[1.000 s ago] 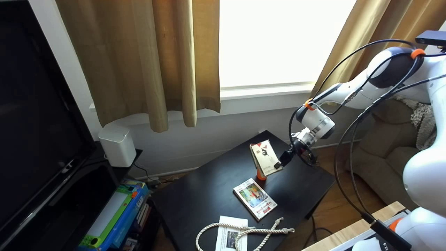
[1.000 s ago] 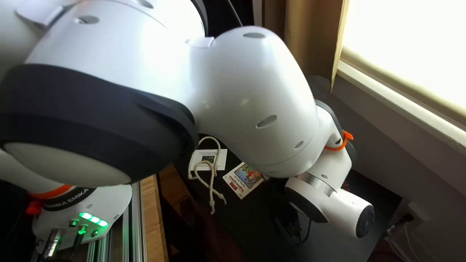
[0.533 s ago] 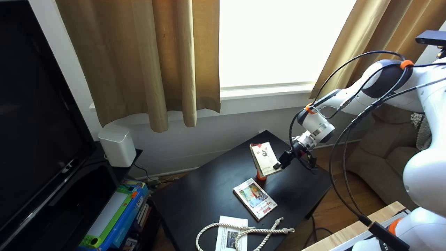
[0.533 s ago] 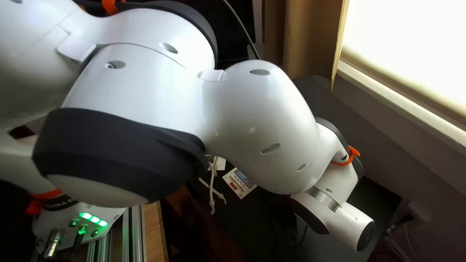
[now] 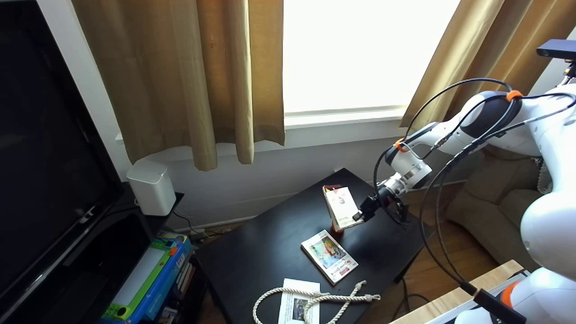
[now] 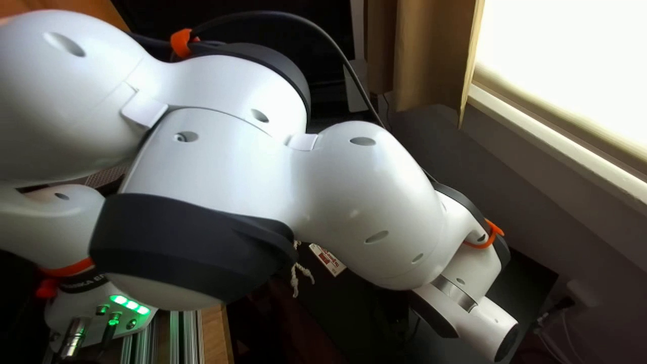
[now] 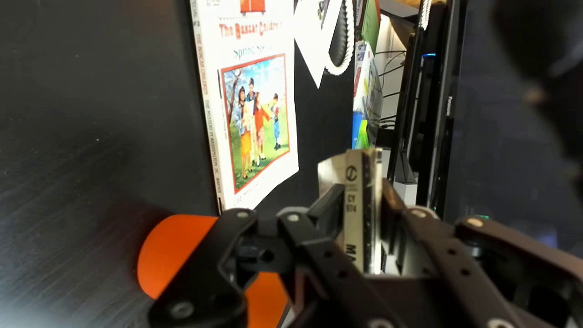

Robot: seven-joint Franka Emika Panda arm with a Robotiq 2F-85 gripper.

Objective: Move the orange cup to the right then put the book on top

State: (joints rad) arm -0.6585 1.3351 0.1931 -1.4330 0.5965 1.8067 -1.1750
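Observation:
The orange cup (image 5: 337,228) stands on the black table in an exterior view, partly hidden under the book (image 5: 343,206). In the wrist view the cup (image 7: 173,255) shows at lower left behind the gripper's linkage. My gripper (image 5: 358,216) is shut on the book's near end and holds it tilted above the cup. In the wrist view the fingers (image 7: 331,200) press on both sides of the pale spine of the book (image 7: 353,200), which has darker layers beside it. I cannot tell whether the book touches the cup. The arm hides cup and book in an exterior view.
A larger whitish picture book (image 5: 330,256) lies on the black table (image 5: 261,252) close to the cup. A white sheet (image 5: 288,306) and a knotted rope (image 5: 346,299) lie farther along the table. A white box-shaped device (image 5: 151,189) stands by the television (image 5: 45,135).
My gripper and the book have come down slightly. The pale cover's far edge has dropped, and more dark red shows beyond it. The arm's upper links have swung; cup and picture book stay put.

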